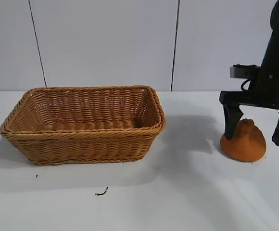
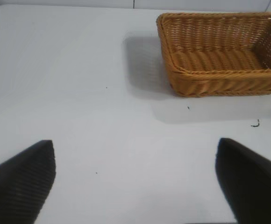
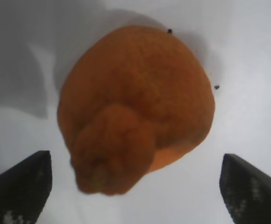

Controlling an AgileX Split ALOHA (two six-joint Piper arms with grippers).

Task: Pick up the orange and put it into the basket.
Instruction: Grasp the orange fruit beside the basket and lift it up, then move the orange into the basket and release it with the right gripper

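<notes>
Orange [image 3: 138, 107] resting on white bench [image 3: 247, 70], knobby top pointing toward camera. Right tool [image 3: 135, 186] spread wide, one dark fingertip [image 3: 21, 186] at each side of fruit, both clear of skin. Two small dark specks [image 3: 217, 87] beside orange.

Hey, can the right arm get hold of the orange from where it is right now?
Probably yes. The right gripper is open, its fingers straddling the orange on the table, not yet gripping it.

R arm [image 1: 274, 62] cut off at frame edge.
</notes>
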